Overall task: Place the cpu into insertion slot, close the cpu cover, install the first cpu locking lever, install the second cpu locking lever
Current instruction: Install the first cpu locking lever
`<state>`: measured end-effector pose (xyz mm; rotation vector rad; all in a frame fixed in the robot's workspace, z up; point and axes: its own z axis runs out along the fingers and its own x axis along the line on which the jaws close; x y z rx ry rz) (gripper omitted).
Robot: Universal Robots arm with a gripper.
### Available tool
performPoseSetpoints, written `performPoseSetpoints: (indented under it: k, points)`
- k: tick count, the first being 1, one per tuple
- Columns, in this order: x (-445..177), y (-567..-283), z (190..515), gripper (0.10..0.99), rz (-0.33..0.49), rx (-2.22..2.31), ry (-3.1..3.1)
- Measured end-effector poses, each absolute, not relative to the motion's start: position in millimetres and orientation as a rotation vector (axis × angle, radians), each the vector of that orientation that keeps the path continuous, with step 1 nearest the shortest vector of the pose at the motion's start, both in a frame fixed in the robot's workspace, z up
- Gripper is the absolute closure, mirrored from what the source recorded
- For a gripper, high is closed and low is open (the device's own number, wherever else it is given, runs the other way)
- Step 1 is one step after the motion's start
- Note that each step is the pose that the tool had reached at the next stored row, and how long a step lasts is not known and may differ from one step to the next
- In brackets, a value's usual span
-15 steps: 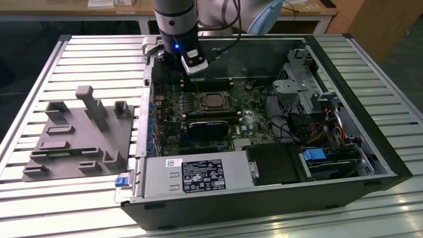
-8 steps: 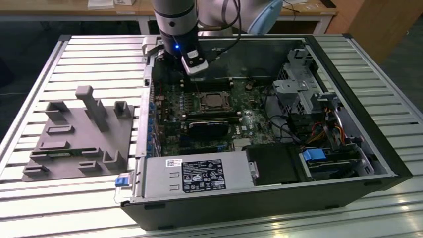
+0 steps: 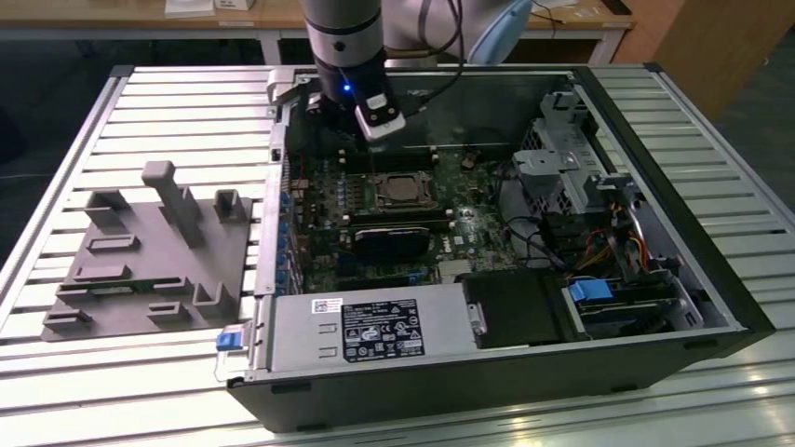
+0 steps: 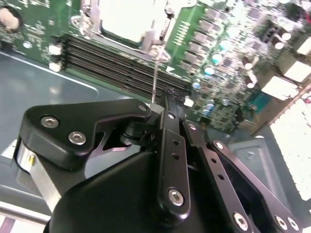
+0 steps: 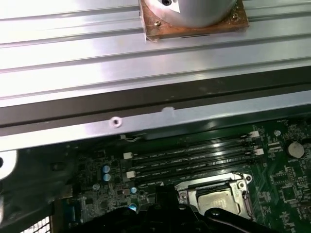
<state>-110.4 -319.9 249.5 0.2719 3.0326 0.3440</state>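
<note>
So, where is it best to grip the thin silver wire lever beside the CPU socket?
Probably near its free end, from above: the thin silver wire lever stands raised off the green motherboard, slim and bare, its foot at the square metal socket.

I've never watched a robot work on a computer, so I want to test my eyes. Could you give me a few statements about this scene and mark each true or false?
1. A silver chip sits in the socket on the green board. True.
2. The computer case stands upright with its side shut. False: the case lies flat on the table, its side open.
3. The gripper hangs over the grey rack. False: the gripper is above the board, near the chip; the rack stands outside the case.
4. Long black memory slots run beside the chip. True.
</note>
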Motion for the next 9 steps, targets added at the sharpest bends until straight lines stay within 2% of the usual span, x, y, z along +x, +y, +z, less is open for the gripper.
performPoseSetpoints:
  k: [9]
  points:
    - [-75, -320, 249, 0.984, 0.344, 0.272, 3.033]
